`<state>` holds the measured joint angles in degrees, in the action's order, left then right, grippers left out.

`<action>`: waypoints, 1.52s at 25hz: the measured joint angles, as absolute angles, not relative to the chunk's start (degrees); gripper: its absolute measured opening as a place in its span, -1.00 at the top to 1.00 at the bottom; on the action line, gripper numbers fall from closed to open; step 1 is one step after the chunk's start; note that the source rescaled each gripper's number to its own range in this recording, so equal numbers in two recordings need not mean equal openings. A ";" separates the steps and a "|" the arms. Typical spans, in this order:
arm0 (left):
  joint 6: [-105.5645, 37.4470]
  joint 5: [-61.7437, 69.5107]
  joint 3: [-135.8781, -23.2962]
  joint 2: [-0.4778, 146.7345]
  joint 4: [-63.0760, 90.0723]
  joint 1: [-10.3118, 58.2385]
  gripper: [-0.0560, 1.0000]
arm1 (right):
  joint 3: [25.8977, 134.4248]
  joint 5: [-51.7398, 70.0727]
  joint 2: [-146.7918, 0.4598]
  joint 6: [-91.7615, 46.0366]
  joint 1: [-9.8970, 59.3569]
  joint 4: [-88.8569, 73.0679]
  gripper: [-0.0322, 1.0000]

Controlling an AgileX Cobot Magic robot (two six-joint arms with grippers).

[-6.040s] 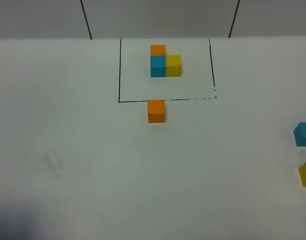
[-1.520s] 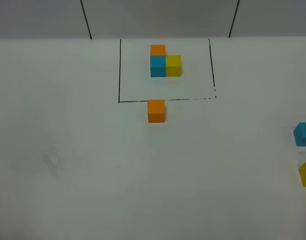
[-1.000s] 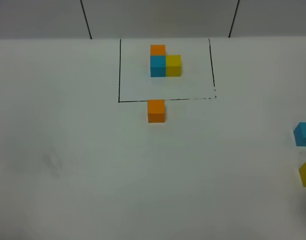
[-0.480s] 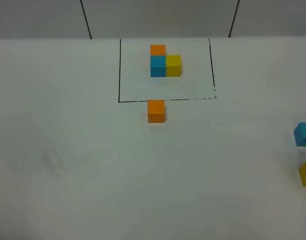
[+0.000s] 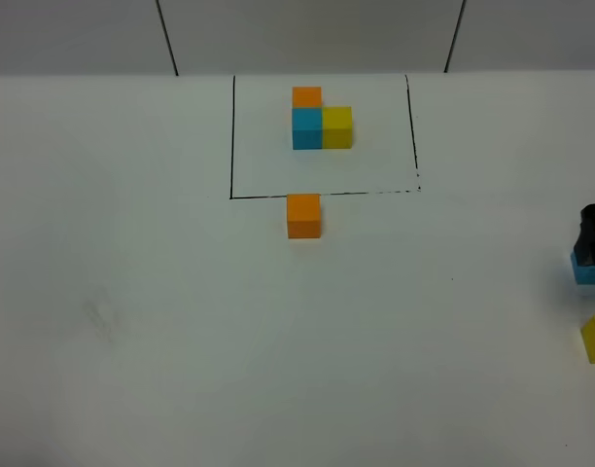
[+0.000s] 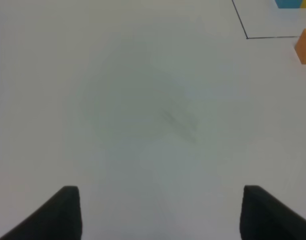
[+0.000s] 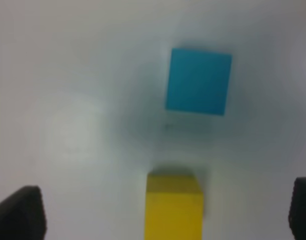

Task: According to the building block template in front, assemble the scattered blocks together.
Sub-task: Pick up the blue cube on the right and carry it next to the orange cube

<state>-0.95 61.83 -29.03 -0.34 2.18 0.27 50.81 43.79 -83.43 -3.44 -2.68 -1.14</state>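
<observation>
White table point(image 5: 181, 341), yellow block point(image 7: 174, 212) between (spread) jaws

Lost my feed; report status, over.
Left hand open, empty. Right hand open, empty, by blue cube and yellow cube. Orange cube by template. Nothing blocking.

bright, even light over the white table point(image 5: 181, 341); shadows are faint. the right wrist view is blurred, a grey shadow rings the blue cube point(image 7: 198, 81).
</observation>
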 joint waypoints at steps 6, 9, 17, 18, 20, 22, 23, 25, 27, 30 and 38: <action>-0.95 61.83 -29.03 -0.34 2.18 0.27 0.02 | 52.61 38.80 -92.18 -4.98 -2.68 -1.14 -0.99; -0.95 61.83 -29.03 -0.34 2.18 0.27 0.02 | 54.44 37.88 -95.63 -5.02 -2.86 -1.14 -1.00; -0.95 61.83 -29.03 -0.34 2.18 0.27 0.02 | 54.91 35.24 -101.73 -5.02 -6.63 -1.14 -0.95; -0.95 61.83 -29.03 -0.34 2.18 0.27 0.02 | 54.91 34.95 -102.15 -5.02 -7.07 -1.14 -0.93; -0.95 61.83 -29.03 -0.34 2.18 0.27 0.02 | 54.91 34.77 -102.83 -5.16 -8.06 -1.14 -0.88; -0.95 61.83 -29.03 -0.34 2.18 0.27 0.02 | 54.91 34.42 -103.68 -5.83 -8.43 -1.14 -0.83; -0.95 61.83 -29.03 -0.34 2.18 0.27 0.02 | 54.91 34.09 -104.01 -6.05 -8.49 -1.14 -0.81; -0.95 61.83 -29.03 -0.34 2.18 0.27 0.02 | 54.91 33.46 -104.61 -6.29 -8.49 -1.14 -0.74; -0.95 61.83 -29.03 -0.34 2.18 0.27 0.02 | 54.91 32.61 -105.05 -6.29 -8.49 -1.14 -0.69; -0.95 61.83 -29.03 -0.34 2.18 0.27 0.02 | 54.91 31.87 -105.56 -6.29 -8.49 -1.14 -0.55; -0.95 61.83 -29.03 -0.34 2.18 0.27 0.02 | 54.92 29.41 -108.77 -6.01 -8.49 -1.25 0.26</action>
